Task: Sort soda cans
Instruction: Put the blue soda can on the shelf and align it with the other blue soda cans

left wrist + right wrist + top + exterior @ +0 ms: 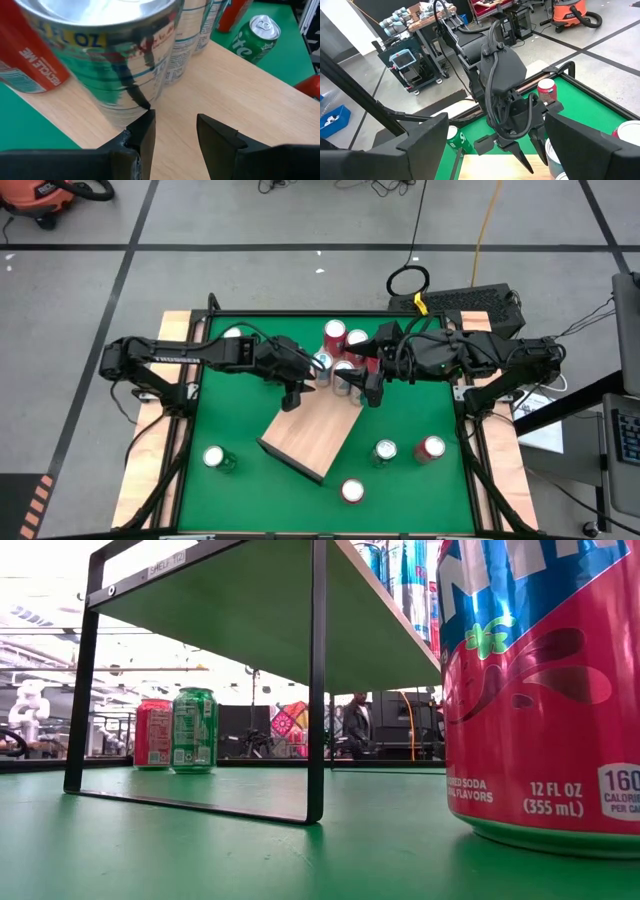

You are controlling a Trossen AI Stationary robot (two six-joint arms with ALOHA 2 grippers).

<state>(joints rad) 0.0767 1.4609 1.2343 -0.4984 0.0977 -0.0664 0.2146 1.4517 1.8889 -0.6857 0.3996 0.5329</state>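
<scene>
- Cans (342, 350) cluster on the board's (305, 435) far end; five more stand apart on the desk (250, 495) (unsorted, I judge).
- Left jaws (175, 131) part-open, empty, beside a silver can (107, 55).
- Right jaws (492, 150) wide, empty.

Red can (540, 690), close in low view: "12 FL OZ (355 mL)", fragments "SODA", "FLAVORS", "160 CALORIES PER CAN" partly cut off.
Silver-teal can (107, 55), left wrist view: "FL OZ" on body.
Red can beside it (27, 60): "RECYCLE ME".
Left arm (185, 358), high view: white "TROSSEN" lettering.
Most other can print too small to read.
</scene>
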